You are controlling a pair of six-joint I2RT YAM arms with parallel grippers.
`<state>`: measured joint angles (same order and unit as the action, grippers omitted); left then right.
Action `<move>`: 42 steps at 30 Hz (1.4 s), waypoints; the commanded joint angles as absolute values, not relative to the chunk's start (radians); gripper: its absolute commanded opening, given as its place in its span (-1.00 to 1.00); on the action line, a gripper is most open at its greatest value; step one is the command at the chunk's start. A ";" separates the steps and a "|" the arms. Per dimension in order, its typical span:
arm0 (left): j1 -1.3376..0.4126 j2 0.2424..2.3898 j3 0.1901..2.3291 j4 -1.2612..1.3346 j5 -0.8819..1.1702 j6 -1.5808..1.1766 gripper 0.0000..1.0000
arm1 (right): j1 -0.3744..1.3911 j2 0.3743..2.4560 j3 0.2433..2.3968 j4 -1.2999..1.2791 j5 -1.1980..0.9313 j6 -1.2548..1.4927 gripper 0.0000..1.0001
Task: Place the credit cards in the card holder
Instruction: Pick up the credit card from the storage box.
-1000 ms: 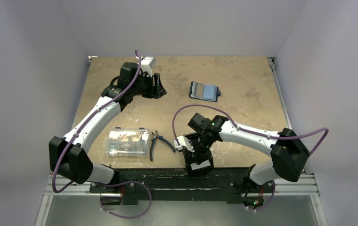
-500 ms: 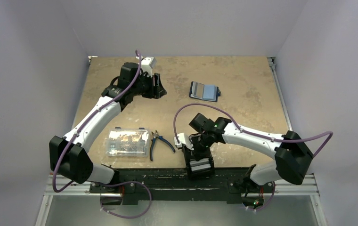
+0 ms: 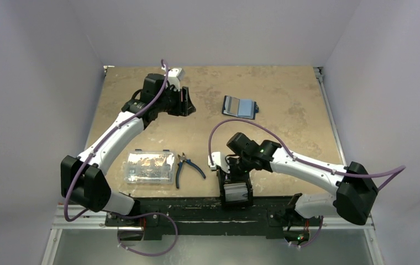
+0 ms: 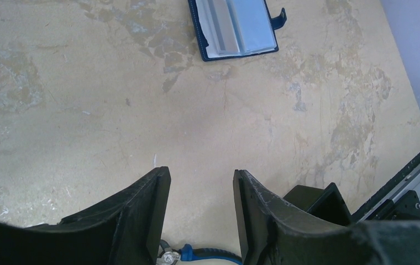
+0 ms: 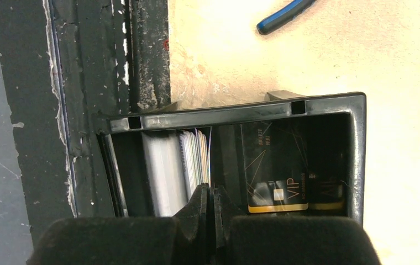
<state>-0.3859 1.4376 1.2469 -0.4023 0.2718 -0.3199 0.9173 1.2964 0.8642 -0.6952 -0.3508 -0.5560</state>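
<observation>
The card holder (image 3: 240, 106) is a navy wallet lying open on the far table; it also shows in the left wrist view (image 4: 235, 27). The credit cards (image 5: 194, 157) stand on edge as a pale stack in the left part of a black tray (image 5: 241, 110), with a black VIP card (image 5: 274, 171) in the right part. My right gripper (image 5: 212, 190) is down in the tray (image 3: 235, 194), jaws shut, and the thin edge of the stack's outermost card runs into the gap between them. My left gripper (image 4: 201, 176) is open and empty, hovering left of the wallet (image 3: 185, 102).
Blue-handled pliers (image 3: 188, 167) lie left of the tray and show in the right wrist view (image 5: 285, 14). A clear plastic box (image 3: 148, 167) sits further left. The tray rests at the table's near edge against the black rail (image 5: 86, 83).
My right gripper has turned a little and shifted slightly away from the near edge, still down in the black tray at the cards. The left arm has barely shifted.
</observation>
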 commanded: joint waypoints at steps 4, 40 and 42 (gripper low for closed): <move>-0.373 1.449 1.249 -0.362 0.258 -0.293 -0.01 | 0.930 1.248 0.901 -0.781 -0.458 -0.629 -1.00; -0.373 1.596 1.181 -0.217 0.548 -0.458 -0.03 | 0.962 1.179 0.873 -0.781 -0.399 -0.645 -1.00; -0.373 1.598 1.180 -0.216 0.552 -0.459 -0.03 | 0.962 1.179 0.870 -0.751 -0.374 -0.618 -1.00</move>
<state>-0.3794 1.5921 1.1915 -0.2695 0.5022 -0.4358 0.9573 1.1790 0.8654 -0.8623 -0.4561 -0.7311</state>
